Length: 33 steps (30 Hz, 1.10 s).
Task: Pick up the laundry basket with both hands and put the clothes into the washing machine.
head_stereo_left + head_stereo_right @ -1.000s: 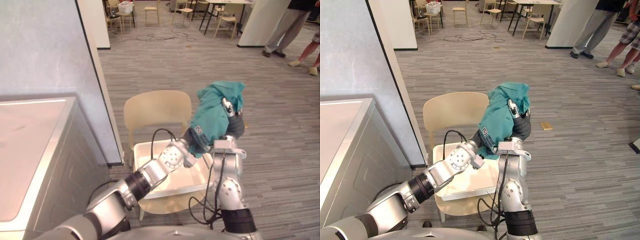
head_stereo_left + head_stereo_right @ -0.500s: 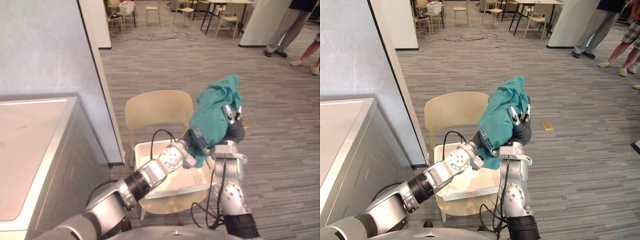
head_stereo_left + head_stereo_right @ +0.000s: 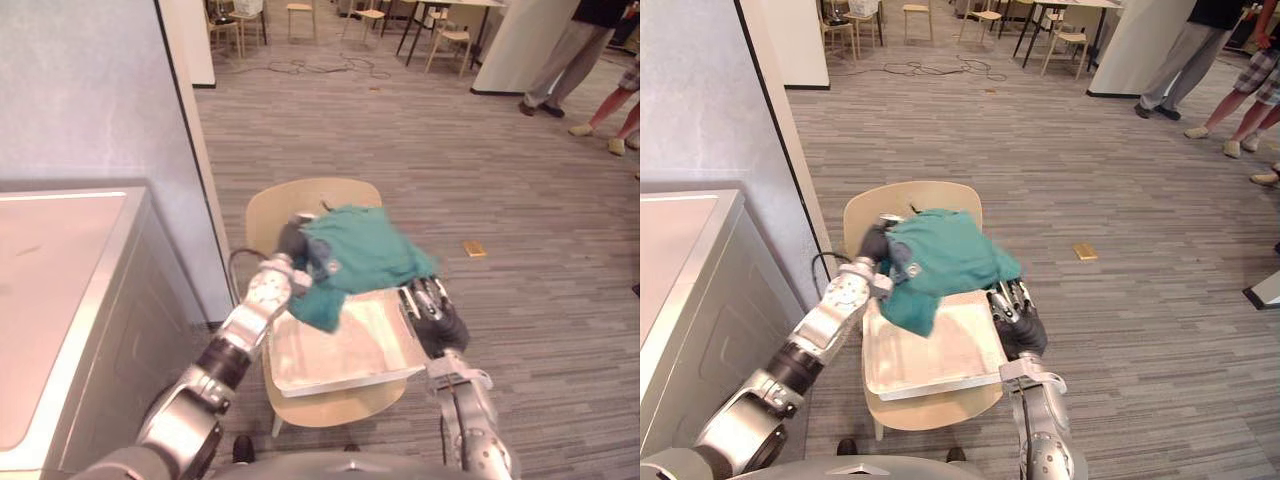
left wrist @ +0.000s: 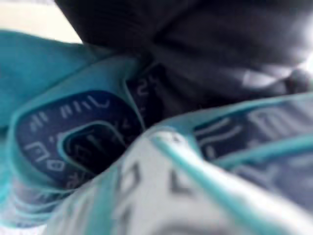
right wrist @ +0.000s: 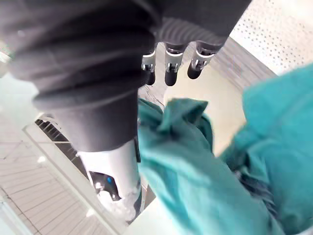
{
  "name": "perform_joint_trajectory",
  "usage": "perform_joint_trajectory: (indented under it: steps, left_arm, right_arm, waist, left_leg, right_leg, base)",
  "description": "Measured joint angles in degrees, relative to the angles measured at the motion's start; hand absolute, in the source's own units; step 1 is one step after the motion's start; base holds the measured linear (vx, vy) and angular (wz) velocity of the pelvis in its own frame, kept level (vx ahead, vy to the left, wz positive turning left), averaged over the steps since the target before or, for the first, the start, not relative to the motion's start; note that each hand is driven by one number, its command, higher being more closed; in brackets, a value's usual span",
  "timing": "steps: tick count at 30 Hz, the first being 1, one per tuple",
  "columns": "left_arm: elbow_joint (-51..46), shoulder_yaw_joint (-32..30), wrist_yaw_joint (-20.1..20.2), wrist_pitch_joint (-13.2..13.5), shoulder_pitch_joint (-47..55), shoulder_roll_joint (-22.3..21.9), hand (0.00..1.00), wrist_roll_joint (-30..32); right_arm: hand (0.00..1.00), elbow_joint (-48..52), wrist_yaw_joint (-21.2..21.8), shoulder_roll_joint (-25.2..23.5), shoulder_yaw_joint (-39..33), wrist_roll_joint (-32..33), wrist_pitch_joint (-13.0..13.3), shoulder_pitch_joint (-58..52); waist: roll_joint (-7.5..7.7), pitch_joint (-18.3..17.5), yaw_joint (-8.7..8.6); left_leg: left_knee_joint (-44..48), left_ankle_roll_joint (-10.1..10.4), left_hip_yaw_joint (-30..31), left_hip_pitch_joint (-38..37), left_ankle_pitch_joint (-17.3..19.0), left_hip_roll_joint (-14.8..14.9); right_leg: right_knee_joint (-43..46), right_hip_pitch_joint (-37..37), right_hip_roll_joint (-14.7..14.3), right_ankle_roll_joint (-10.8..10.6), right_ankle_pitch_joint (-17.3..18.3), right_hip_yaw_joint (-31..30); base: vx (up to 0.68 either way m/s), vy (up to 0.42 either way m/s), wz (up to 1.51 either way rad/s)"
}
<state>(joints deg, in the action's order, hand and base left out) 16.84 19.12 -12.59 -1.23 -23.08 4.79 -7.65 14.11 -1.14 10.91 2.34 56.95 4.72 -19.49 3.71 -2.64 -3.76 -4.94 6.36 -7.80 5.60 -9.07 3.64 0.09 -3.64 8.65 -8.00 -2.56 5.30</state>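
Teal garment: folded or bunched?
Bunched: the teal garment hangs crumpled at the left hand, drooping over the white basket's far edge.

Soft, matt teal cloth (image 3: 360, 255), creased and rumpled, with a darker printed patch, just past the smooth, silvery, dark-tipped fingers (image 3: 425, 297) of the right hand (image 3: 437, 322). Dark, matt, ribbed cover (image 5: 73, 58) behind those fingers. Beside the fingers, a hard white plastic basket (image 3: 345, 355), dully shiny, finely perforated. Underneath, a pale, smooth chair (image 3: 290, 205). Grey, ribbed carpet floor (image 3: 400, 130).

Illegible print (image 4: 73, 132) on teal garment (image 3: 355, 262)
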Motion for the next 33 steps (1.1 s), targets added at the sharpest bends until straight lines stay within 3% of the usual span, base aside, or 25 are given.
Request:
perform_joint_trajectory:
  steps: [6,14,17,23,26,33]
  left_arm:
    - [-6.36,-9.03,-2.11,0.22,5.92,0.92,1.0,-2.11]
    - [-16.34,-18.38,-1.85,2.23,21.61,0.48,1.0,-6.13]
    - [-16.36,-20.68,-0.64,3.35,27.99,-1.05,1.0,-9.82]
    - [-16.28,-21.59,4.03,3.98,38.44,-1.66,1.0,-15.96]
    - [-12.54,-23.74,6.39,4.52,42.4,-2.91,1.0,-16.61]
    - [10.98,-27.7,7.61,4.54,43.11,-5.13,1.0,-21.01]
  right_arm:
    - [0.0,-4.06,0.49,-2.2,-7.01,-0.19,-0.04,-0.43]
    - [0.0,-17.71,-1.58,-8.56,-24.14,-1.46,0.06,-0.5]
    - [0.0,-25.77,-3.24,-8.93,-29.3,-3.37,0.13,-0.57]
    - [0.0,-42.42,-3.13,-10.88,-34.68,-3.37,0.05,-1.52]
    - [0.0,-50.5,-3.0,-11.89,-37.56,-3.36,-0.19,-2.89]
    - [0.0,-68.15,-0.56,-13.12,-38.41,-3.97,-3.81,-1.73]
  waist:
    - [-0.02,-0.01,-0.11]
    - [-0.91,-0.69,0.03]
    - [-1.83,-1.34,0.41]
    - [-2.06,-1.72,1.17]
    - [-2.07,-1.6,2.32]
    - [-2.13,-1.49,3.25]
  left_leg:
    - [-0.01,-0.04,-0.04,-0.19,0.21,-0.01]
    - [-0.01,-0.04,-0.03,0.01,0.43,-0.1]
    - [-0.01,0.02,-0.02,0.08,0.54,-0.06]
    - [-0.01,0.15,-0.04,-1.02,0.73,0.18]
    - [-0.01,0.1,-0.1,-2.17,0.95,0.04]
    - [-0.04,0.06,-0.02,-2.46,1.03,-0.53]
  right_leg:
    - [0.51,-0.23,0.03,0.03,0.45,-0.06]
    - [0.12,-0.22,0.13,0.05,0.46,0.05]
    - [-0.18,-0.13,0.15,0.12,0.41,0.09]
    - [-0.62,1.31,-0.03,0.34,0.31,0.15]
    - [-0.5,2.4,-0.08,0.65,0.91,0.25]
    - [-0.44,3.54,0.44,2.07,1.87,1.93]
  base:
    - [0.0,0.0,0.0]
    - [0.0,0.0,0.0]
    - [0.0,0.0,0.0]
    - [0.0,0.0,0.0]
    - [0.0,0.003,0.01]
    - [-0.04,0.023,0.05]
